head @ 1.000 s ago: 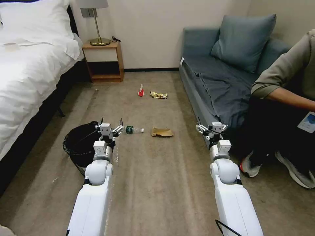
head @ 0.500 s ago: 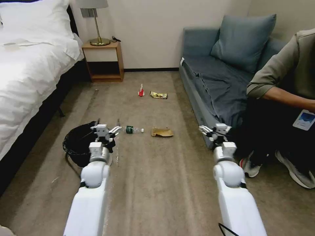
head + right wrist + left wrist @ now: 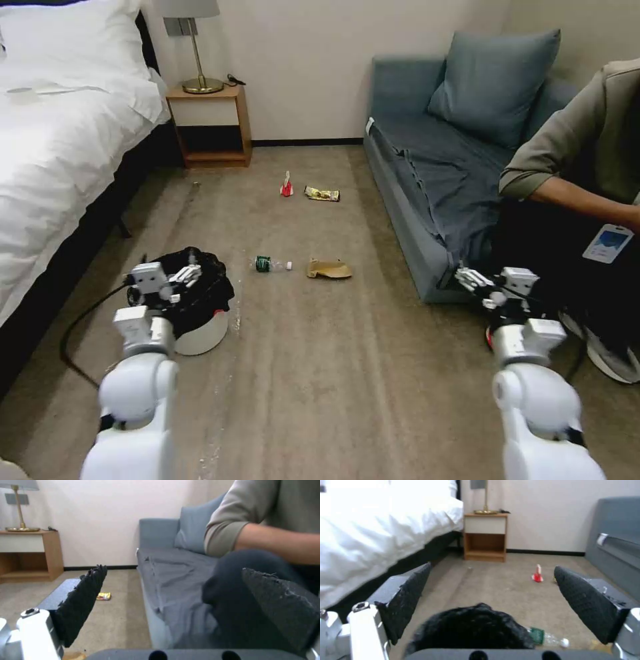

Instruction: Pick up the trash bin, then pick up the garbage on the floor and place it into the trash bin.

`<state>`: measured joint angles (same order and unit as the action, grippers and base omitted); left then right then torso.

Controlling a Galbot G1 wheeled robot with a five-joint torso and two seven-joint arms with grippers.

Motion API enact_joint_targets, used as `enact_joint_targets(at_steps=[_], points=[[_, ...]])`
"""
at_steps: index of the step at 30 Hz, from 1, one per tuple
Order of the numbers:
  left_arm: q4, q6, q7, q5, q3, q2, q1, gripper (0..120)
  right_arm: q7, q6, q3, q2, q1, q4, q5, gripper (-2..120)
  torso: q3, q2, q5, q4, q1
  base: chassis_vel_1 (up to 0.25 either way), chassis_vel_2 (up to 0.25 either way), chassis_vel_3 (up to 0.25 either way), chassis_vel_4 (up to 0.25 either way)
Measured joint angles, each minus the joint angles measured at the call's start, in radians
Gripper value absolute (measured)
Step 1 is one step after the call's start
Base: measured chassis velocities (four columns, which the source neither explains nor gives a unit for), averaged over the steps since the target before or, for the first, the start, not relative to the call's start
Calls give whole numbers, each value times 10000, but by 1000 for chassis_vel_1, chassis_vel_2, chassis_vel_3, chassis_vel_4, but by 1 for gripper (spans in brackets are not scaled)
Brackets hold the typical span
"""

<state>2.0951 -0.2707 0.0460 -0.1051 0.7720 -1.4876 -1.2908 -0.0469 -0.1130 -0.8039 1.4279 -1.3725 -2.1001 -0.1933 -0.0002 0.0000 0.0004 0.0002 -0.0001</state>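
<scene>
While the left gripper (image 3: 179,278) hovered above the small round white plastic trash bin with black liner (image 3: 197,313) on the carpet, its jaws gaped wide; the right gripper (image 3: 481,285), likewise wide, hung beside the grey sofa (image 3: 427,180).

No text, brand name, number or sign is legible in any view. The bottle (image 3: 272,265) carries a green label, but its print cannot be read in the head view or in the left wrist view. The gold wrapper (image 3: 323,194) shows dark markings that do not resolve into characters. The red-and-white packet (image 3: 287,186) shows no readable print. The badge (image 3: 605,243) worn by the person at the sofa has a blue-and-white face; no characters can be made out on it. The brown paper bag (image 3: 329,269) is unmarked as far as can be seen.
</scene>
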Motion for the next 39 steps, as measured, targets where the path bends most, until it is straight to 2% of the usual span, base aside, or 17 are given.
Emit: enact_joint_targets(at_steps=[4,7,13,18,20,21,23,24,26,27,28,29,30,31,34,36,39], points=[[70,-16,-9,13,53,1,-34,99,-143,-157,-376,-144,-668,-919,-465,100,1,1,-7,-8,0,0,0,0,0],[35,-17,-139,10,59,11,-19,99,-352,-66,-329,-173,-775,-999,-597,100,1,0,-1,-4,0,0,0,0,0],[-107,-196,-442,-13,46,46,-6,99,-1262,370,-24,-460,-673,-431,-530,100,2,0,-4,-3,0,0,0,0,0],[-204,-670,-200,-190,36,33,71,99,-1908,586,407,-647,-444,224,-491,100,2,1,-4,-2,1,0,0,0,0],[-282,-1129,231,-656,73,37,134,99,-2374,1041,712,-665,-335,664,-282,100,2,0,-4,-2,0,0,0,0,0],[-282,-1129,231,-656,73,37,134,99,-2374,1041,712,-665,-335,664,-282,100,2,0,-4,-2,0,0,0,0,0],[-592,-1262,827,-1183,199,42,315,99,-2612,1532,1003,-641,-297,1047,114,100,2,0,-3,-2,0,0,0,0,0],[-592,-1262,827,-1183,199,42,315,99,-2612,1532,1003,-641,-297,1047,114,100,2,0,-3,-2,0,0,0,0,0],[-820,-1468,1758,-1764,294,45,430,99,-2688,1688,1233,-575,-306,1257,334,100,2,0,-6,-2,1,0,0,0,0],[-820,-1468,1758,-1764,294,45,430,99,-2688,1688,1233,-575,-306,1257,334,100,2,0,-6,-2,1,0,0,0,0],[-886,-1577,2238,-2043,323,41,468,99,-2706,1724,1300,-541,-307,1328,395,100,2,0,-4,-1,0,0,0,0,0],[-886,-1577,2238,-2043,323,41,468,99,-2706,1724,1300,-541,-307,1328,395,100,2,0,-4,-1,0,0,0,0,0],[-1009,-1677,2873,-2448,370,12,582,99,-2750,1811,1375,-499,-296,1458,519,100,2,0,-5,-1,0,0,0,0,0],[-1198,-1707,3229,-2835,468,-10,728,100,-2802,1923,1433,-492,-284,1554,650,100,3,0,-5,-2,0,0,0,0,0],[-1416,-1741,3377,-3140,586,-7,863,100,-2844,2007,1487,-492,-291,1589,749,100,2,0,-4,-2,0,0,0,0,0],[-1887,-1813,3680,-3610,790,19,1170,100,-2875,2034,1509,-492,-314,1559,775,100,2,0,-4,-1,0,0,0,0,0],[-2129,-1837,3827,-3778,858,21,1342,100,-2884,2038,1493,-492,-320,1526,775,100,2,0,-4,-2,0,0,0,0,0]])
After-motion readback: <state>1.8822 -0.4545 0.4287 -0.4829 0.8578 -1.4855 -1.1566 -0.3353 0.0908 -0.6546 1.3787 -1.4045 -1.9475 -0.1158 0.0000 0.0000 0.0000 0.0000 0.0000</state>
